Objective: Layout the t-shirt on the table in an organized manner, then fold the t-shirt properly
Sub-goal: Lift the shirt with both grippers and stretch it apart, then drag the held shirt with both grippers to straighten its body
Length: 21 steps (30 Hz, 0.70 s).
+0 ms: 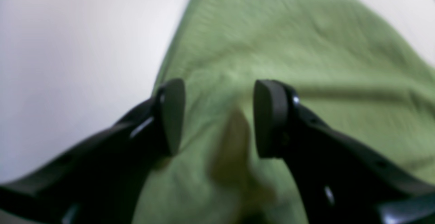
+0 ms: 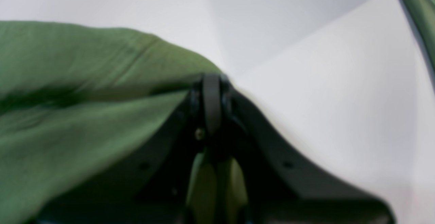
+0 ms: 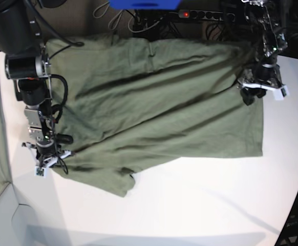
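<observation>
1. The right gripper (image 2: 212, 103) is pinched tight on an edge of the t-shirt (image 2: 78, 81); in the right wrist view its two black fingers meet with no gap, and green cloth runs off from the closed tips to their left.
2. Just behind those tips, between the finger bases, a paler fold of the same green fabric shows.
3. To the right of the closed pincer the bare white table (image 2: 340, 98) spreads away, crossed by a soft grey shadow.
4. Beyond that, at the far upper right corner of that view, a darker green cloth strip (image 2: 419, 10) hangs at the frame's edge.
5. The left gripper (image 1: 219, 118) stands part open above the shirt: its two black pads are clearly apart, with blurred green cloth under and between them and nothing clamped.
6. Directly between and below its pads a darker, brownish-green blur lies on the fabric; it is too smeared to tell what it is.
7. To the left of the left pincer the white tabletop shows beside the shirt's edge; ahead of it the wrinkled cloth stretches on.
8. In the base view the shirt lies spread wide over the table's far half, the right pincer at its near corner on that view's left, the left pincer over its opposite side edge.
</observation>
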Each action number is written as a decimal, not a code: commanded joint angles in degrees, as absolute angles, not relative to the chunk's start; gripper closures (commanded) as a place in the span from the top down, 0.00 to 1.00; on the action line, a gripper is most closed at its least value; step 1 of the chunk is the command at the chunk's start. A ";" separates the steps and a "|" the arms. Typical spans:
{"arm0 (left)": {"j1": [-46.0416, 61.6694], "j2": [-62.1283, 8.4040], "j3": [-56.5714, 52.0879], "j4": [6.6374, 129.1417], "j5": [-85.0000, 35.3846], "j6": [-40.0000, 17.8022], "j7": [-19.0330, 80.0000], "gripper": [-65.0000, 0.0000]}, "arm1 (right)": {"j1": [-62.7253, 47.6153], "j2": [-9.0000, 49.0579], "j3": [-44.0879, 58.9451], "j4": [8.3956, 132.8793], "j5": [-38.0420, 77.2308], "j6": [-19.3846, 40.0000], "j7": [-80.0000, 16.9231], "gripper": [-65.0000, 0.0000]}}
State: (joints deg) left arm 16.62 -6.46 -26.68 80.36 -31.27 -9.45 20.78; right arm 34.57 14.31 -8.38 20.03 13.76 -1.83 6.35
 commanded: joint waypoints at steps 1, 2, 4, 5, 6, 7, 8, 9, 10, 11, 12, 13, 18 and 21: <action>19.21 -5.49 -24.57 80.84 -29.76 -7.60 29.85 0.51 | 34.24 13.76 -8.40 19.38 13.49 -2.42 -0.22 0.00; 20.18 -5.49 -23.25 82.33 -29.76 -7.60 29.85 0.51 | 34.24 13.23 -8.48 19.38 13.49 -2.42 -0.22 0.00; 22.11 -5.49 -20.97 85.76 -29.85 -7.60 29.85 0.51 | 33.45 12.88 -8.48 19.38 13.49 -2.42 -0.22 0.00; 22.90 -5.49 -20.09 87.16 -29.85 -7.60 29.85 0.51 | 33.36 12.79 -8.48 19.38 13.49 -2.42 -0.22 0.00; 23.60 -5.49 -19.38 88.84 -29.85 -7.60 29.85 0.51 | 33.27 12.62 -8.48 19.38 13.49 -2.42 -0.22 0.00; 24.13 -5.49 -19.03 90.24 -29.85 -7.60 29.85 0.51 | 33.27 12.62 -8.48 19.38 13.49 -2.42 -0.22 0.00; 24.84 -5.49 -18.95 91.82 -29.85 -7.60 29.85 0.51 | 33.27 12.62 -8.48 19.38 13.49 -2.42 -0.22 0.00; 25.45 -5.49 -18.95 93.58 -29.85 -7.60 29.85 0.51 | 33.27 12.62 -8.48 19.38 13.49 -2.42 -0.22 0.00; 25.80 -5.49 -18.95 95.08 -29.85 -7.60 29.85 0.51 | 33.27 12.62 -8.48 19.38 13.49 -2.42 -0.22 0.00; 26.07 -5.76 -19.03 96.22 -29.85 -7.60 29.85 0.51 | 33.36 12.62 -8.31 19.38 13.49 -2.42 -0.22 0.00; 26.07 -5.85 -19.03 97.19 -29.85 -7.60 29.85 0.51 | 33.36 12.62 -8.22 19.47 13.49 -2.42 -0.22 0.00; 26.07 -5.93 -19.12 98.07 -29.85 -7.60 29.85 0.51 | 33.45 12.62 -8.22 19.74 13.58 -2.42 -0.22 0.00; 26.24 -5.67 -23.60 103.87 -29.85 -7.60 29.85 0.51 | 32.66 12.88 -8.13 25.45 13.58 -2.33 -0.31 0.00; 26.86 -5.58 -25.63 107.12 -29.85 -7.60 29.85 0.51 | 33.10 12.97 -8.13 25.63 13.76 -2.33 -1.80 0.00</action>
